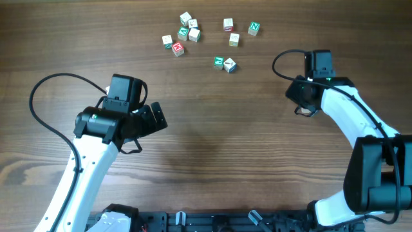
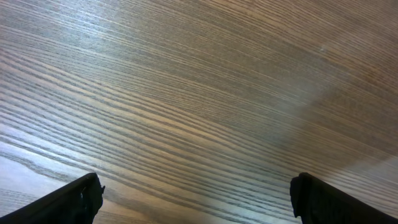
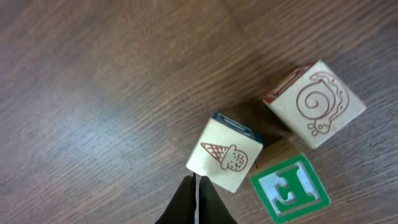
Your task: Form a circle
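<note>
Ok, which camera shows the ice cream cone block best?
The right wrist view: the ice cream cone block sits close up, drawing clear. Overhead, the blocks are too small to tell which it is. The left wrist view shows only bare table.

The shut right gripper (image 3: 196,202) enters at 6 o'clock, its tip at the lower left edge of the ice-cream cube (image 3: 225,155); contact cannot be told. That cube sits tilted on the table (image 3: 93,74), with a blue side showing on top. At its 2 o'clock, a little apart, lies the snail cube (image 3: 317,102) with a red side. At its 4 o'clock, just beside its corner, lies the green E cube (image 3: 290,188).
</note>
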`<act>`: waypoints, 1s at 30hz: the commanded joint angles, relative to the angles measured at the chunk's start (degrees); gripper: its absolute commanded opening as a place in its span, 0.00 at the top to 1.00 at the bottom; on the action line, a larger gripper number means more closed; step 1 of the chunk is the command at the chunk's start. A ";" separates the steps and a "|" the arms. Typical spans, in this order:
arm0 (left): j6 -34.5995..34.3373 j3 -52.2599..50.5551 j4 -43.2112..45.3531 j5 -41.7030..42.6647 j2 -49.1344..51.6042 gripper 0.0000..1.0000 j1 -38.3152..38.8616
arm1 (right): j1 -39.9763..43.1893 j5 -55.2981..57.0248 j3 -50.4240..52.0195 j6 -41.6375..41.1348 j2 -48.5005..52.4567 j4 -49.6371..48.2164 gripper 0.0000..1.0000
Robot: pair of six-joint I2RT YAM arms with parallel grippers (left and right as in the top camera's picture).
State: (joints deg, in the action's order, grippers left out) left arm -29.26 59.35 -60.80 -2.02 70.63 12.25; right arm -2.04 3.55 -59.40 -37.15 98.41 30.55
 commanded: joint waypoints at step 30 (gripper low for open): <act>0.28 -0.13 -0.02 0.26 -0.13 0.00 -0.44 | 2.45 4.52 -1.31 -1.84 2.91 -1.44 0.95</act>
State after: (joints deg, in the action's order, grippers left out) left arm -29.26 59.35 -60.82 -2.02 70.63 12.25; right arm 0.38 7.94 -59.83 -39.55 100.36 29.61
